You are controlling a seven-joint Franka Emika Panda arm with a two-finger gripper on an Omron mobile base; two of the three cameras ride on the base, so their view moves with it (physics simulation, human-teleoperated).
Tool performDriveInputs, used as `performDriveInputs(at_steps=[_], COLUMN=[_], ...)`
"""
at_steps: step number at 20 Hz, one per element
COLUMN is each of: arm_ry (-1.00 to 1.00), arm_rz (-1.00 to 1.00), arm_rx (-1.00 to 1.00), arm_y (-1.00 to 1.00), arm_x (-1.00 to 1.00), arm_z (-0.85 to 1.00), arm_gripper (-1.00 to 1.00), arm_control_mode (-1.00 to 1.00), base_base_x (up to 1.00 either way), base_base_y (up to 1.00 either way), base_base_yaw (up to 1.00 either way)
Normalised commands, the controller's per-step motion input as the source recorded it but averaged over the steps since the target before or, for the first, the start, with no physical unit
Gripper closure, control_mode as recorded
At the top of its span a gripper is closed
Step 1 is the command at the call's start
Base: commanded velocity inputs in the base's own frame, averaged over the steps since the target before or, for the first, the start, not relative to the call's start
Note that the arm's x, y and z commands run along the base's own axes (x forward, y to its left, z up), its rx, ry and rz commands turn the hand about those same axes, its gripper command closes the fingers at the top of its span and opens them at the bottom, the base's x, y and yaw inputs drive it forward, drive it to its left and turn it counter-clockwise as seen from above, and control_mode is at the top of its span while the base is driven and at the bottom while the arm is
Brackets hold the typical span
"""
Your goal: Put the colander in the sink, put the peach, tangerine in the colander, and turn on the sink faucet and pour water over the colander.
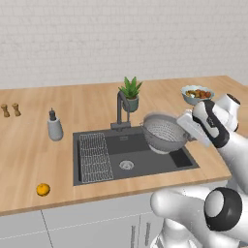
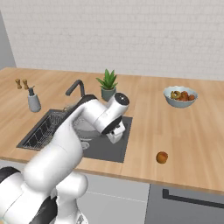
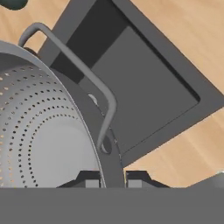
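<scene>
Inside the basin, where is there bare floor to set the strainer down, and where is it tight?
Free: sink floor around the drain, right of the wire rack. Crowded: the back edge by the faucet and plant. The end effector holds the colander by its rim above the right half.

colander (image 1: 163, 133) above sink (image 1: 145, 162) right part | tangerine (image 1: 43, 189) on counter (image 1: 29, 145), sink's left
</scene>
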Motion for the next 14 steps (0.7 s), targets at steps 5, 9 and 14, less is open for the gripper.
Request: performDriveInputs(at_steps=[5, 9, 14], arm_ry=[0.04, 0.07, 0.04], arm_rz=[0.05, 0.00, 0.00], arm_rx=[0.00, 0.00, 0.00], arm_y=[0.18, 0.57, 0.33], arm_x=[0.53, 0.69, 0.89], arm_z=[-0.39, -0.39, -0.39], arm_gripper=[1.00, 1.00, 1.00], arm_control_mode=[-1.00, -1.00, -1.00], base_base_x=[0.00, 0.00, 0.00], base_base_y=[0.00, 0.00, 0.00], base_base_yaw=[0.00, 0.00, 0.00])
